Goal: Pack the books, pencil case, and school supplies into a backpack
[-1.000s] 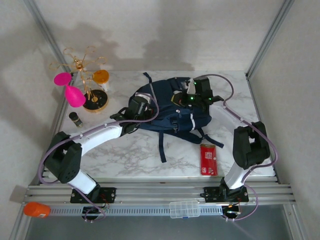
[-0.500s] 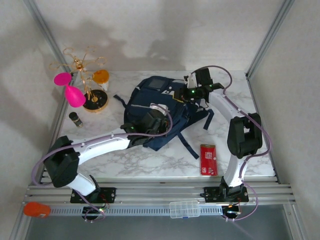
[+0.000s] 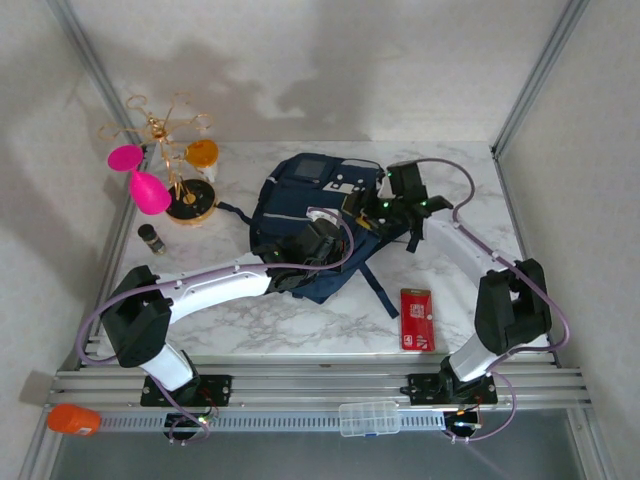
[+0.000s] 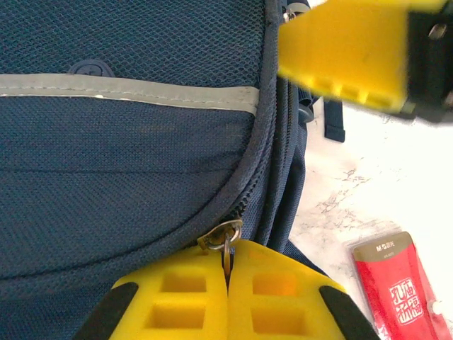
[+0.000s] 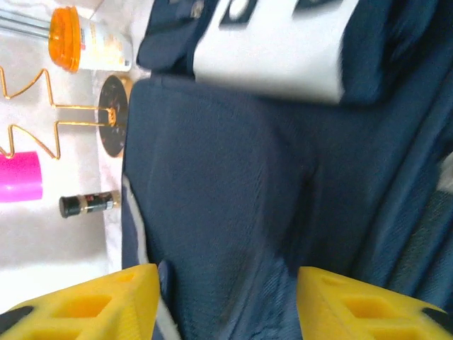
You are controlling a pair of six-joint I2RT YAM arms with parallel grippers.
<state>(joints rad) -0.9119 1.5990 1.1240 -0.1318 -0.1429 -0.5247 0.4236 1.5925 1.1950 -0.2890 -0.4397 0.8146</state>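
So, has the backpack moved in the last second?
Yes. The backpack has turned and shifted left, toward the gold stand, which stayed put.

Soft, even light fills the top view, leaving pale grey shadows on the back wall (image 3: pixel 300 60). In the left wrist view the backpack (image 4: pixel 127 142) cloth and zip pull (image 4: pixel 221 234) look sharp, but the marble table (image 4: pixel 382 163) glows too white. The right wrist view is blurry, its white patch (image 5: pixel 276 57) smeared.
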